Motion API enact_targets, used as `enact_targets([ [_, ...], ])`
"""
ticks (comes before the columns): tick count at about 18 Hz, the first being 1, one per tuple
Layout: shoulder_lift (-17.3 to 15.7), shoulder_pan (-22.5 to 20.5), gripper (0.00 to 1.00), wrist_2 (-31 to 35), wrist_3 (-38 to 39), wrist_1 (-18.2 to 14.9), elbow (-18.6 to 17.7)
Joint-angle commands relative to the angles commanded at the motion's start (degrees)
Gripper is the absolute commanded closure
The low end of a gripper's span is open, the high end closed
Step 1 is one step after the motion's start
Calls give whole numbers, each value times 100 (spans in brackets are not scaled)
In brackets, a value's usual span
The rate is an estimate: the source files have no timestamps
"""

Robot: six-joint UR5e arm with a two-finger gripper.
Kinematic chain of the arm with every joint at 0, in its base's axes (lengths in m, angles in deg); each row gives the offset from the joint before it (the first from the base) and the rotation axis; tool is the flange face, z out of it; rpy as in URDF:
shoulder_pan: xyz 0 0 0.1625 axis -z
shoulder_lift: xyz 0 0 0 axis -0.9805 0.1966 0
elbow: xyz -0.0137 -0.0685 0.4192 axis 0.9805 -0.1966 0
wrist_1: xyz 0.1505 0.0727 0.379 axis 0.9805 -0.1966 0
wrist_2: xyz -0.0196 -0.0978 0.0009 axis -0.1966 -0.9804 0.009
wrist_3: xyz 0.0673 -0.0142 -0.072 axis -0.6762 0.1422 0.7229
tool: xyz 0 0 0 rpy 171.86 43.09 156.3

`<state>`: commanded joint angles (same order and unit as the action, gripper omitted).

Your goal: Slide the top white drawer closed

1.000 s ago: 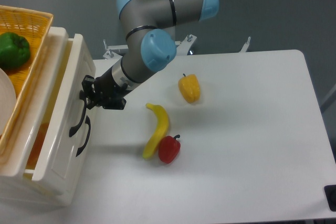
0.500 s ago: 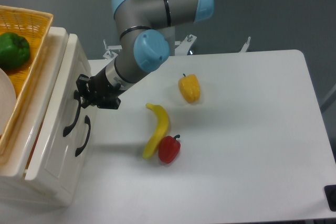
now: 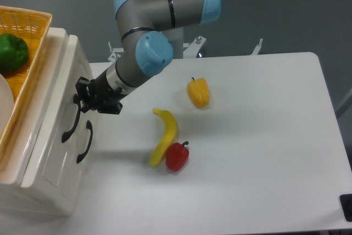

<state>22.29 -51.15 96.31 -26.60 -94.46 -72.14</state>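
Note:
The top white drawer (image 3: 56, 134) is the upper panel of the cream cabinet at the left, and its front sits almost flush with the cabinet. Its curved black handle (image 3: 70, 126) lies just below my gripper (image 3: 82, 99). My gripper's black fingers look shut with nothing held, and they press against the drawer front near its far upper corner. The grey and blue arm (image 3: 148, 53) reaches down to it from the back.
A yellow wicker basket (image 3: 25, 86) with a green pepper (image 3: 12, 52) sits on the cabinet. The lower drawer's handle (image 3: 85, 142) is beside the top one. A yellow pepper (image 3: 198, 92), a banana (image 3: 165, 135) and a red pepper (image 3: 177, 156) lie mid-table.
My gripper has moved left, pushing the top drawer in. The gap that showed the drawer's inside a second ago has closed.

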Motion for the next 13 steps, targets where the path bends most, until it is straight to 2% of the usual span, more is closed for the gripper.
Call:
enact_targets([
  [3,26,0,100,9,0,53,0],
  [11,35,-149,71,61,-35,62,9],
  [13,26,-219,66,70,-35,62,9],
])
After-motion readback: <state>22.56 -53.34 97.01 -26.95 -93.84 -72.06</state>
